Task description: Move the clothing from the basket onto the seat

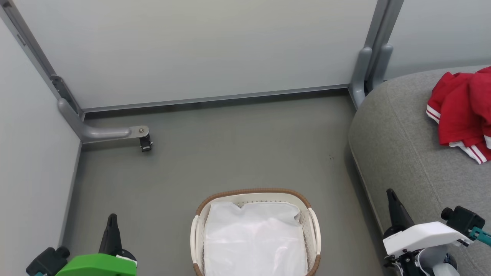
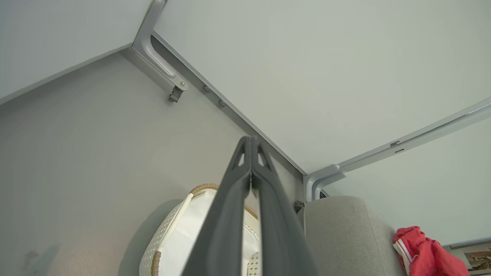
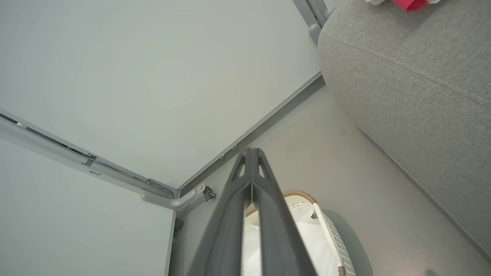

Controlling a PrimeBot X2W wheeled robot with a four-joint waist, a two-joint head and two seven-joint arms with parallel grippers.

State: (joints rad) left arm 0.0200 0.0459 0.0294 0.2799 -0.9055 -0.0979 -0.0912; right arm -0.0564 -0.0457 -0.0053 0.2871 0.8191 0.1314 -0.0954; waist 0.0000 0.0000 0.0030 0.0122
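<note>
In the head view, the laundry basket (image 1: 312, 226) is sitting on the grey floor (image 1: 230, 145) at the bottom centre, and it is showing nothing inside but a plain white liner sheet (image 1: 253, 237). The red sports garments (image 1: 464, 111), with their white striped trim, are lying bunched on the grey sofa cushion (image 1: 402, 153) at the right edge, well apart from the basket. The left end effector (image 1: 112, 224) is pointing up at the lower left. The right end effector (image 1: 394, 203) is doing the same at the lower right, just beside the cushion's front edge.

In the left wrist view, the left end effector (image 2: 251, 153) is pressing its two dark fingers together at the tips, with nothing caught between them. Behind them the basket (image 2: 165, 237) is lying with its liner, and the garments (image 2: 422, 253) are resting on the cushion (image 2: 345, 230) at the lower right.

In the right wrist view, the right end effector (image 3: 251, 157) is likewise closing tip to tip on nothing, above the basket's woven rim (image 3: 299, 193). A scrap of red (image 3: 412, 4) is peeking in at the top, on the cushion (image 3: 414, 76).

Judging from this, the transfer is looking done: no red fabric is showing in the basket. Whether anything is hiding under the liner, I cannot tell.
</note>
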